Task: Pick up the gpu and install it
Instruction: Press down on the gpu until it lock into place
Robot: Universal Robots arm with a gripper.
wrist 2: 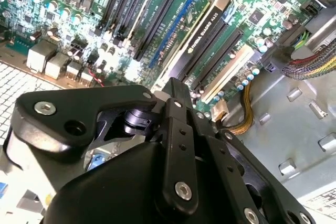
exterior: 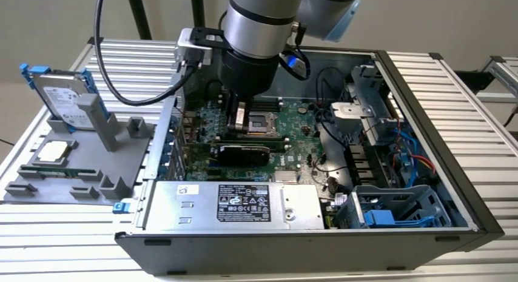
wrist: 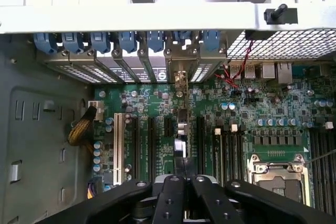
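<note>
On the exterior view's left you have the grey holder (exterior: 81, 167) on the worktop, propping the hard drive (exterior: 65, 103) upright within easy reach. At the centre of the open case (exterior: 453, 191), the gripper (exterior: 240, 121) hangs straight down and the gpu (exterior: 240, 153) stands on edge over the motherboard's (exterior: 304, 127) slots. In the first wrist view the closed fingers (wrist: 170, 192) are over its top edge, the black shroud on one face and the silver bracket (wrist: 181, 66) at the rear wall.

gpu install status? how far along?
Pickup looks done: the gpu stands upright on the motherboard inside the case, with its bracket at the rear wall. In hand: the tool sits directly over its top edge. Left: full seating can't be confirmed, and the arm is not yet clear.
</note>
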